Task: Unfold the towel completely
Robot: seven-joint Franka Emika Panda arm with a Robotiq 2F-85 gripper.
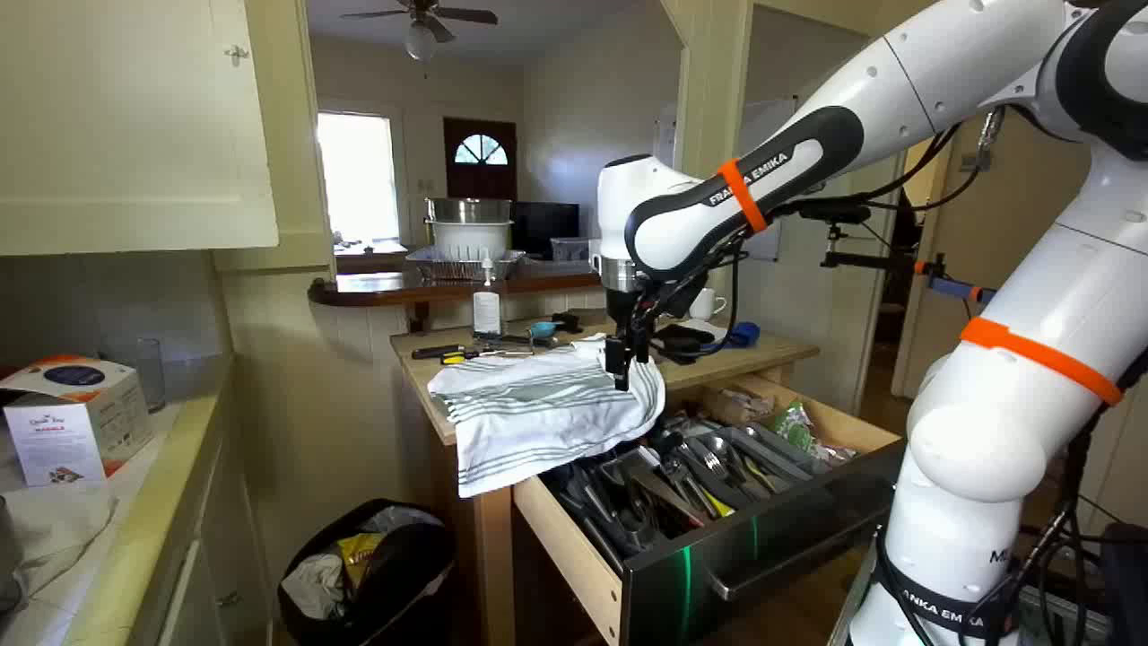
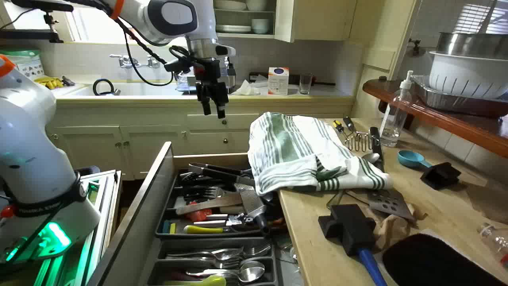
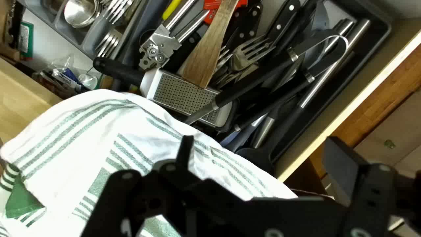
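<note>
The towel [image 1: 556,417] is white with grey-green stripes. It lies wrinkled and partly folded on the wooden tabletop, with one side hanging over the edge by the open drawer. In an exterior view, a folded-over corner shows a dark green patch on the towel [image 2: 285,145]. The wrist view shows the towel [image 3: 88,141] below the fingers. My gripper [image 2: 214,113] is open and empty, apart from the cloth and above its hanging side. It also shows in an exterior view [image 1: 623,370], in front of the towel. In the wrist view, the gripper [image 3: 261,148] has its fingers spread wide.
The open drawer [image 1: 574,556] holds a utensil tray [image 2: 158,228] with cutlery, a grater [image 3: 184,95] and several tools. On the tabletop are a pump bottle [image 1: 487,305], a blue measuring cup [image 2: 410,158], a slotted spatula [image 2: 391,203] and a black object with a blue handle [image 2: 351,230].
</note>
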